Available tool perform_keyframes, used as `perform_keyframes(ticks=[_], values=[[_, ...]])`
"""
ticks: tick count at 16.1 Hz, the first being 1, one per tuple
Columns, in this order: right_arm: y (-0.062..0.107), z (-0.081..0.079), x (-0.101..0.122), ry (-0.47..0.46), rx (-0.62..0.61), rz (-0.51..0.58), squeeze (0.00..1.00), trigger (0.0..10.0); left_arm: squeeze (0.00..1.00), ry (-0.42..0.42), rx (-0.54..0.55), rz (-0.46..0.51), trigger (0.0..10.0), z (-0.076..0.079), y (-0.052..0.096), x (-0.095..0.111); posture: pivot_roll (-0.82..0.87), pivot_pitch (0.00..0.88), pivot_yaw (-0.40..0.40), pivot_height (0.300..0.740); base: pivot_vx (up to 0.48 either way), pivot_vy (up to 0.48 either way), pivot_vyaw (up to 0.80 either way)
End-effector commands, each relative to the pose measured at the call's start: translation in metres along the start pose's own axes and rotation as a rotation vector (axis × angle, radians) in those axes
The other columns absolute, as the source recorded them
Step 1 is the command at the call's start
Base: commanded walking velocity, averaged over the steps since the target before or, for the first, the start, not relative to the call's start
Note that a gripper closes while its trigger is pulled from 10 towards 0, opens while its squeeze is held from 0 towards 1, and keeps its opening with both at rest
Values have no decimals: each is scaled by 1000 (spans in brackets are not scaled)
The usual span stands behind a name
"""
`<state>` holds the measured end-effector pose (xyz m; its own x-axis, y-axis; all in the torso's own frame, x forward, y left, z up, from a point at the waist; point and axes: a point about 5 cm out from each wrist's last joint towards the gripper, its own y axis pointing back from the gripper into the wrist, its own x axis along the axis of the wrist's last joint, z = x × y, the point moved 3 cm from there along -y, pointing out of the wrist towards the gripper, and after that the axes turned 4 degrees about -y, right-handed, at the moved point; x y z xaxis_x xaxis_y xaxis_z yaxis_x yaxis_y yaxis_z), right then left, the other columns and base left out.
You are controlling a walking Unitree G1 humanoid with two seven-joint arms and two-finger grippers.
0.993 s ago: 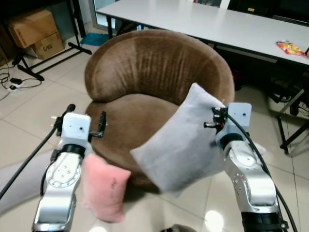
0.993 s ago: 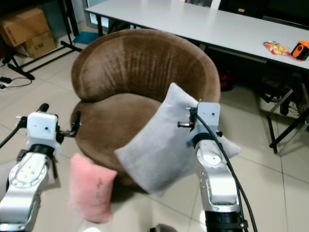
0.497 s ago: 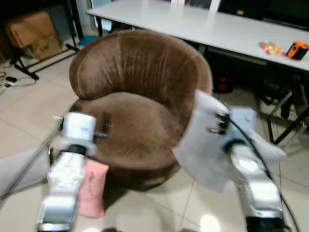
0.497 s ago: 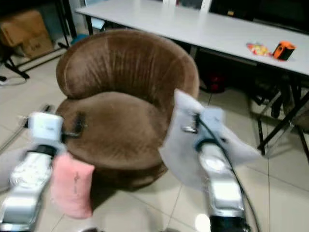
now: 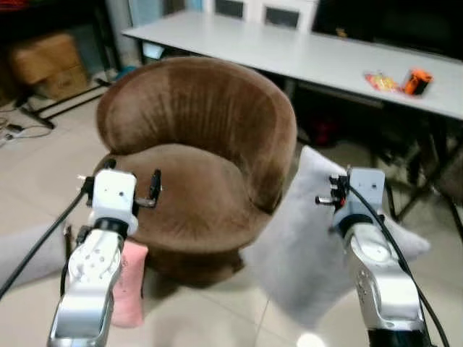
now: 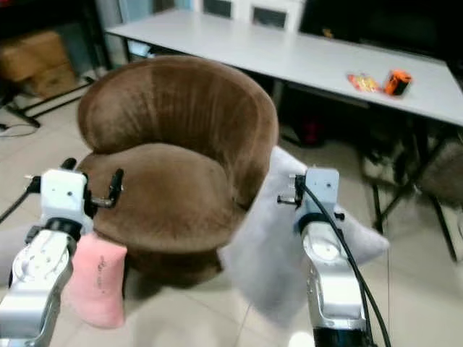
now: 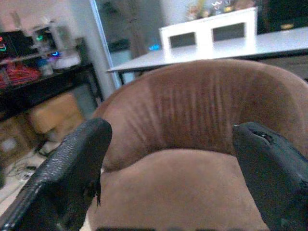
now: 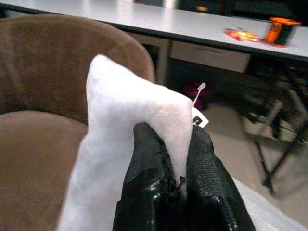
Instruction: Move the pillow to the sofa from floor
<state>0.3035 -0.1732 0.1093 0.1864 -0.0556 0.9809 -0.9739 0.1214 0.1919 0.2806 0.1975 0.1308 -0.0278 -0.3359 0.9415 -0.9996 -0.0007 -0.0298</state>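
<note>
A light grey pillow (image 5: 304,246) hangs beside the right side of the round brown sofa chair (image 5: 195,123), its lower part near the floor. My right gripper (image 8: 175,139) is shut on the pillow's upper corner (image 8: 139,96), which stands up between the black fingers (image 8: 147,159). My left gripper (image 7: 168,168) is open and empty, held in front of the sofa seat (image 7: 173,187). A pink pillow (image 5: 129,285) stands on the tiled floor by the sofa's front left, under my left arm.
A long white table (image 5: 289,50) runs behind the sofa, with an orange item (image 5: 414,81) on it and dark frames beneath. Cardboard boxes (image 5: 43,58) and a black stand are at the far left. A grey soft shape (image 5: 29,253) lies on the floor at left.
The view has shifted and steadied after a blur. The grey pillow in my right gripper has swung from in front of the sofa seat to beside the sofa's right side.
</note>
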Motion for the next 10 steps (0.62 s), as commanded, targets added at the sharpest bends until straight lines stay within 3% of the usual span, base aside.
perform_keyframes(ticks=[1,2,4,10], values=[[-2,-2,15,15,20,65,0,10000,0,2,-8,7,10000,1,0,3,-47,0,-63,740,307,0,0],[-2,-5,18,52,25,78,0,10000,0,2,-7,7,10000,1,0,3,-49,0,-63,740,307,0,0],[-2,-7,21,52,24,89,0,10000,0,5,-7,11,10000,1,-1,5,-49,0,-64,740,304,0,400],[-5,-12,27,30,49,107,0,10000,0,-5,-13,17,10000,2,-1,7,-43,0,-70,740,306,0,0]])
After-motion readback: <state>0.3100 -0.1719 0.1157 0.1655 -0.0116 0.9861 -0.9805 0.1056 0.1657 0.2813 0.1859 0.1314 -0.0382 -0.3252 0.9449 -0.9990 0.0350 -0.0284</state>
